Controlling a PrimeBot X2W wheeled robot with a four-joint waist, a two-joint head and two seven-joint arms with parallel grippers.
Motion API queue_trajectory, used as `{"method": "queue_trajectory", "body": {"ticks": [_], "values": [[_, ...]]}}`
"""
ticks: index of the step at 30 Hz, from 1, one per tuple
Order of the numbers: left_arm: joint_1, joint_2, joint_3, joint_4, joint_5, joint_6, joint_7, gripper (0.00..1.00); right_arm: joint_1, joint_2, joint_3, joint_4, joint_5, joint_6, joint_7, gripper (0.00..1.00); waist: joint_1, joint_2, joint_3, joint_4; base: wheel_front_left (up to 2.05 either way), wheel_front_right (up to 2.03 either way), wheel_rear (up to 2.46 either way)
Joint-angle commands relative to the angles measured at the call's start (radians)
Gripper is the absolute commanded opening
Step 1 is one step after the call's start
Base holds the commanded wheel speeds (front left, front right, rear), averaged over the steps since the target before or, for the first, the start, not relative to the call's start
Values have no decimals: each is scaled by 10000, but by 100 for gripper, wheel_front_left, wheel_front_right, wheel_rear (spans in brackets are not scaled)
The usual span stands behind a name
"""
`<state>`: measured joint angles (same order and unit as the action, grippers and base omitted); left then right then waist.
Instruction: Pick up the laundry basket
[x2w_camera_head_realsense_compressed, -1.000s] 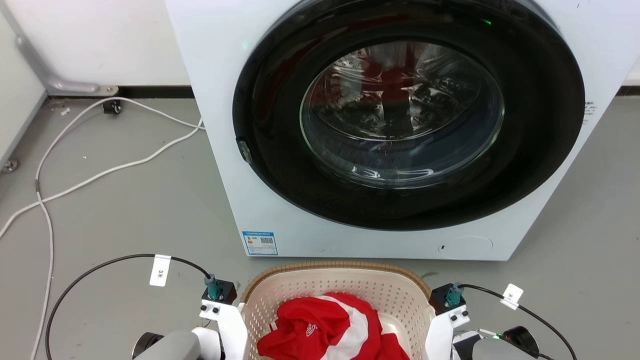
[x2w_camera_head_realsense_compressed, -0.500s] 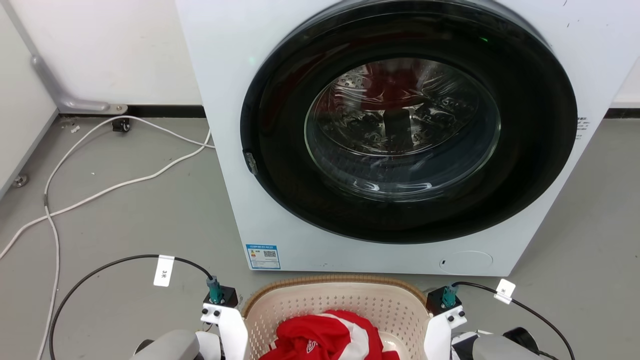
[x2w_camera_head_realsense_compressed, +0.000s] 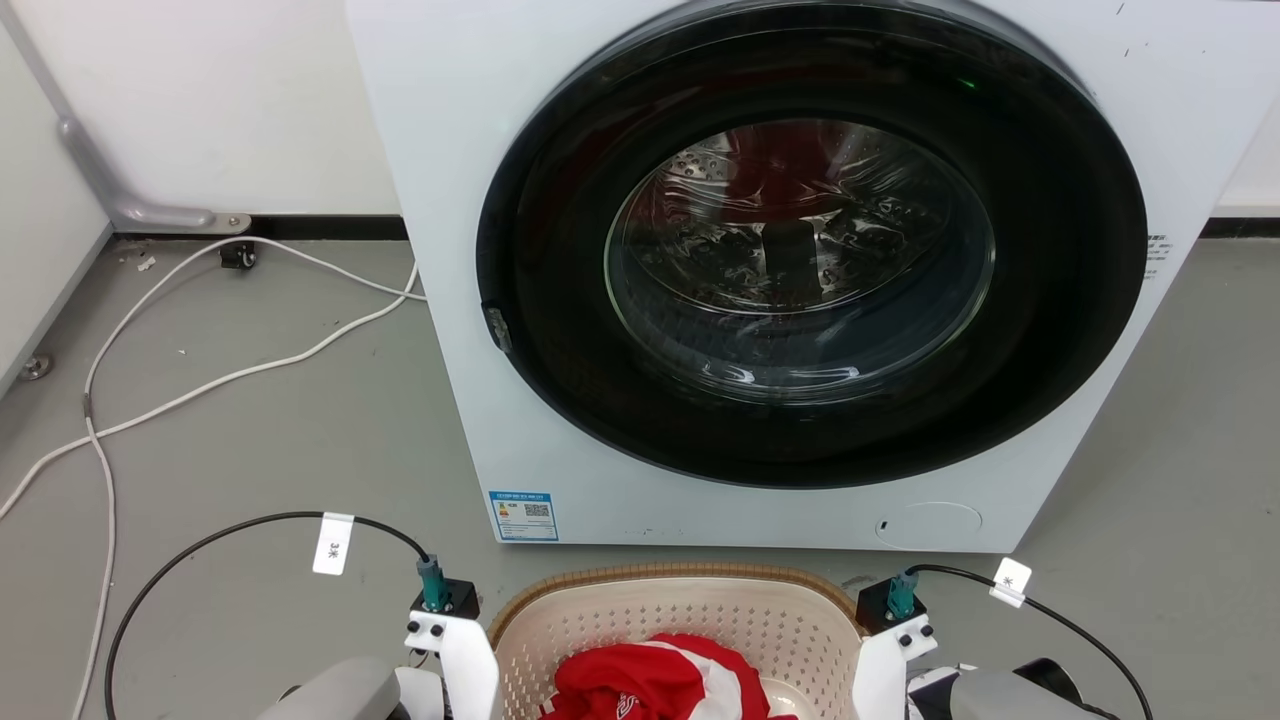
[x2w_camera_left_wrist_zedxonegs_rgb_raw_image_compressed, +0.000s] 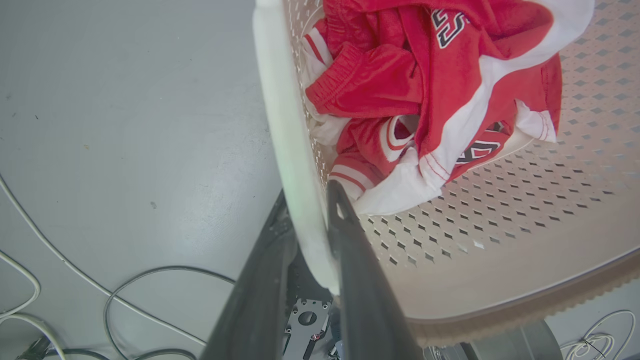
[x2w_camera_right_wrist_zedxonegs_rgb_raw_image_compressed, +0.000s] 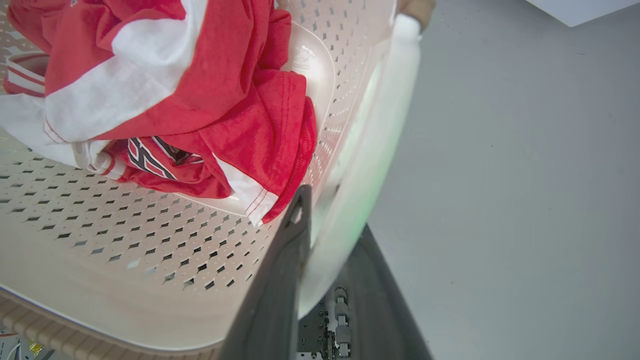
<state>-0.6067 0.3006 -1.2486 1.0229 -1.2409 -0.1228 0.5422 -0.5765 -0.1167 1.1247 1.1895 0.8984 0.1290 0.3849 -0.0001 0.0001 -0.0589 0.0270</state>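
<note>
The laundry basket (x2w_camera_head_realsense_compressed: 670, 578), cream and perforated with a brown woven-look rim, sits at the bottom of the head view between my two wrists. Red-and-white clothes (x2w_camera_head_realsense_compressed: 650, 685) lie inside it. In the left wrist view my left gripper (x2w_camera_left_wrist_zedxonegs_rgb_raw_image_compressed: 310, 195) is shut on the basket's white side handle (x2w_camera_left_wrist_zedxonegs_rgb_raw_image_compressed: 285, 115), one dark finger inside the basket wall (x2w_camera_left_wrist_zedxonegs_rgb_raw_image_compressed: 500, 200) and one outside. In the right wrist view my right gripper (x2w_camera_right_wrist_zedxonegs_rgb_raw_image_compressed: 332, 210) clamps the opposite white handle (x2w_camera_right_wrist_zedxonegs_rgb_raw_image_compressed: 385, 115) the same way, beside the clothes (x2w_camera_right_wrist_zedxonegs_rgb_raw_image_compressed: 200, 90).
A white front-loading washing machine (x2w_camera_head_realsense_compressed: 560, 420) with its round dark door (x2w_camera_head_realsense_compressed: 800, 250) closed stands just beyond the basket. White cables (x2w_camera_head_realsense_compressed: 200, 370) trail over the grey floor at the left. Black wrist cables (x2w_camera_head_realsense_compressed: 230, 530) loop beside each arm.
The whole head view has shifted, so the washer and the basket sit lower in the picture: the camera moved. Both grippers stay at the basket's sides.
</note>
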Motion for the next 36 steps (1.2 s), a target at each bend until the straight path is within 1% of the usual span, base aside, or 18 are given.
{"method": "queue_trajectory", "body": {"ticks": [1,19,36], "values": [[-148,-129,-87,-149,20,-131,44,0,-261,48,72,-95,29,32,-37,0,1,-1,11,10,0,0,0],[-202,-106,-282,-215,-153,-132,131,0,-366,27,810,-6,766,32,-184,0,1,-1,59,78,0,0,0],[-175,-90,-331,-254,-159,-132,141,0,-374,32,1217,75,1210,32,-180,0,1,-1,92,68,0,0,0]]}}
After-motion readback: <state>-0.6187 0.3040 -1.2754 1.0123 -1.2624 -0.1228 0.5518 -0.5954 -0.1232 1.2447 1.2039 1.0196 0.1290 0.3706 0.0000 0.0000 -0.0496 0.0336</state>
